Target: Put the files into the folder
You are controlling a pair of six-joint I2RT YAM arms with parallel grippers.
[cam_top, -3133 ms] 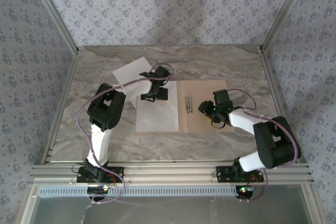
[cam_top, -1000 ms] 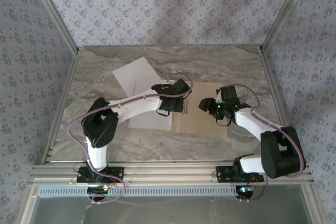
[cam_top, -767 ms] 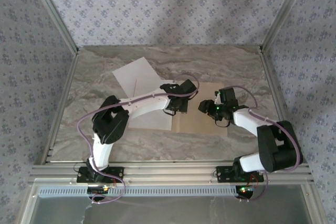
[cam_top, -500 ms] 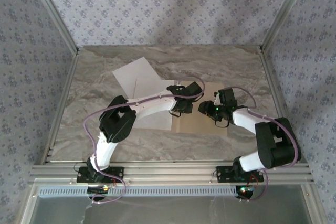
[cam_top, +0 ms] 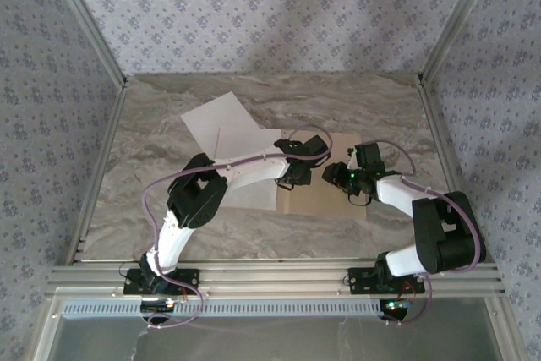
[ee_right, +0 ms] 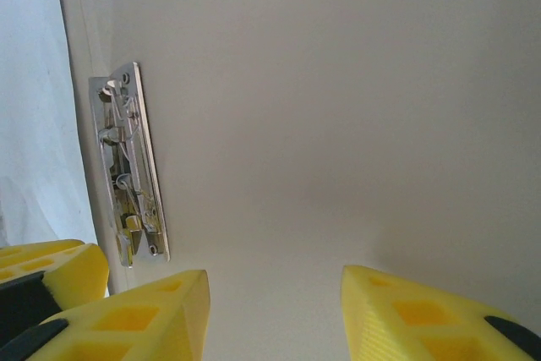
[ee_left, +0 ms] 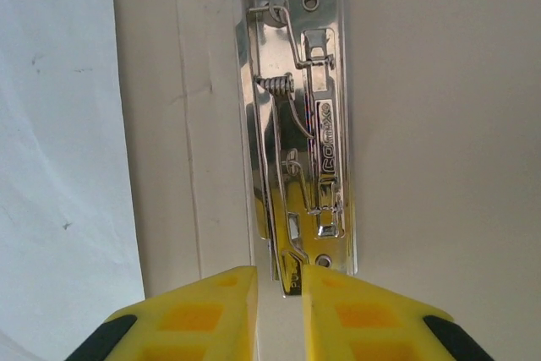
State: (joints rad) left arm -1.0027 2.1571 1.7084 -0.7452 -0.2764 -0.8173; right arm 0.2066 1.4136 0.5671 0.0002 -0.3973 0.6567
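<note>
The tan folder [cam_top: 331, 197] lies open on the marble table, pale inside [ee_left: 439, 124] [ee_right: 338, 107]. Its metal clip [ee_left: 308, 124] [ee_right: 131, 166] runs along the spine. One white file [cam_top: 221, 124] lies at the back left. Another file [cam_top: 251, 196] [ee_left: 59, 166] [ee_right: 34, 124] lies on the folder's left half, partly under my left arm. My left gripper [cam_top: 304, 173] [ee_left: 281, 272] is at the clip's near end, jaws narrowly open round the lever tip, with a slit left on one side. My right gripper [cam_top: 332, 177] [ee_right: 275, 281] hovers open over the bare inside, right of the clip.
The two grippers are close together over the folder's spine; a left fingertip [ee_right: 51, 268] shows at the right wrist view's lower left. Aluminium frame posts [cam_top: 93, 48] and patterned walls bound the table on three sides.
My left arm has reached further right to the clip and its jaws have narrowed round the lever. The right gripper has closed a little and hardly moved.
</note>
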